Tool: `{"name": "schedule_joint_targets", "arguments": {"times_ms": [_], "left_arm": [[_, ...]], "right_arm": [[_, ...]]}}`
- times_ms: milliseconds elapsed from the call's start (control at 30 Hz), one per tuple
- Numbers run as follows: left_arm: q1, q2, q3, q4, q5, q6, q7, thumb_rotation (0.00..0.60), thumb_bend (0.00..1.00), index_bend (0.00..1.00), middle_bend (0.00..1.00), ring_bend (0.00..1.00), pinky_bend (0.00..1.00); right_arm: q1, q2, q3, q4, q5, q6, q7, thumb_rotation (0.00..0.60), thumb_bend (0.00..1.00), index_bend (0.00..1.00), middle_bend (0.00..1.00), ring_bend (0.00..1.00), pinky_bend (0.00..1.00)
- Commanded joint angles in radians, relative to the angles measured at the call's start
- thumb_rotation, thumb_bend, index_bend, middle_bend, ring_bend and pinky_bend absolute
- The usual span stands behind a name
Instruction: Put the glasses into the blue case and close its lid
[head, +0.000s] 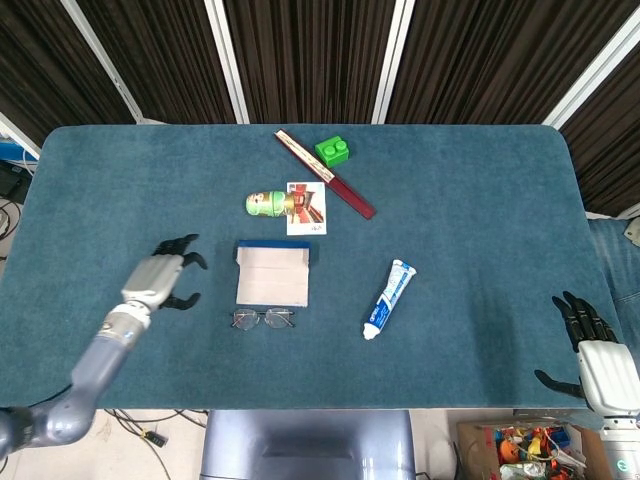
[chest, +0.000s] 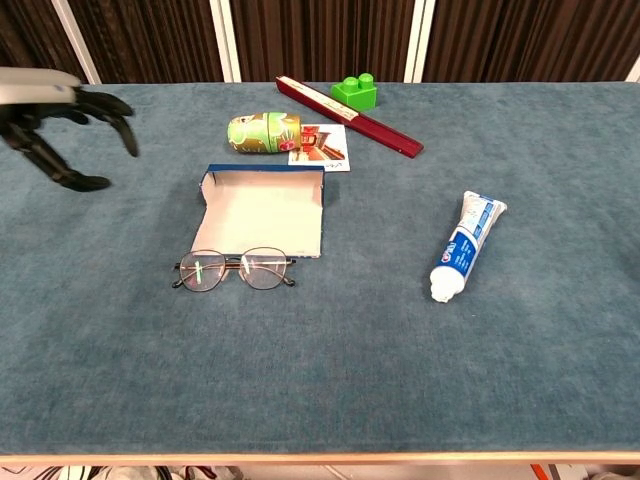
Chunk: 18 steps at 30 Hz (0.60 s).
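Left hand (head: 160, 279) hovers over bare tabletop (head: 120, 200), just left of blue case (head: 273, 275); nothing between them. Glasses (head: 263, 318) lie just in front of case, open cloth on near and left sides. Behind case: green nesting doll and card (head: 306, 207) (close together). Toothpaste tube (head: 389, 298) well right. Right hand (head: 590, 350) at far right edge, wide bare cloth before it.

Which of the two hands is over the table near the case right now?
The left hand, open, beside the blue case. The right hand sits off the table's near right edge.
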Motion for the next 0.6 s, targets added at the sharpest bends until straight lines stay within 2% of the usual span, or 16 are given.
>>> {"name": "schedule_joint_targets", "arguments": {"times_ms": [33, 300, 600], "left_arm": [[-0.058, -0.068, 0.018, -0.001, -0.064, 0.053, 0.069, 0.6, 0.31, 0.38, 0.04, 0.0, 0.0], [-0.105, -0.16, 0.05, 0.012, -0.114, 0.115, 0.156, 0.6, 0.31, 0.42, 0.06, 0.0, 0.0], [-0.157, -0.28, 0.059, 0.058, -0.179, 0.172, 0.236, 0.6, 0.31, 0.42, 0.06, 0.0, 0.0]], "right_arm": [[0.0, 0.0, 0.0, -0.001, 0.001, -0.001, 0.001, 0.6, 0.07, 0.0, 0.0, 0.03, 0.18], [0.001, 0.002, -0.001, 0.001, -0.003, -0.002, 0.008, 0.6, 0.07, 0.0, 0.0, 0.03, 0.18], [0.001, 0.006, 0.001, -0.001, 0.002, -0.005, 0.017, 0.6, 0.07, 0.0, 0.0, 0.03, 0.18]]}}
